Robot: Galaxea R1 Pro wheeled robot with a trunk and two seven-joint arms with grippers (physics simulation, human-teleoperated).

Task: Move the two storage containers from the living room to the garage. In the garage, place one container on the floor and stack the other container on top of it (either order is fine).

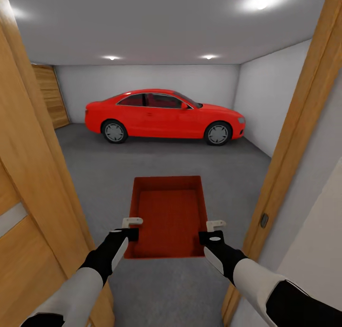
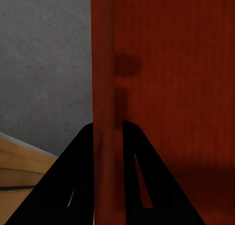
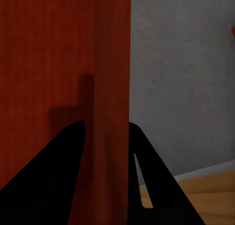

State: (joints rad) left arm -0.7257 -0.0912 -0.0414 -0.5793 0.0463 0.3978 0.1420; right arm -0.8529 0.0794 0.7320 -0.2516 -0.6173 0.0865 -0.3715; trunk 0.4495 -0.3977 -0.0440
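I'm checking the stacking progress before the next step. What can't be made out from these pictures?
- Second container: none in sight; wooden door frame cuts the garage off in the head view.
- Floor beneath the container: hidden by its bottom.
- Left gripper and right gripper fingertips: wrist views crop them, walls between.

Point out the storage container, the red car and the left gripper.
storage container [image 1: 168,218]: head view, flat inner bottom.
red car [image 1: 164,116]: head view, side door panel.
left gripper [image 1: 131,221]: head view, fingertips clamped on the container's left wall.
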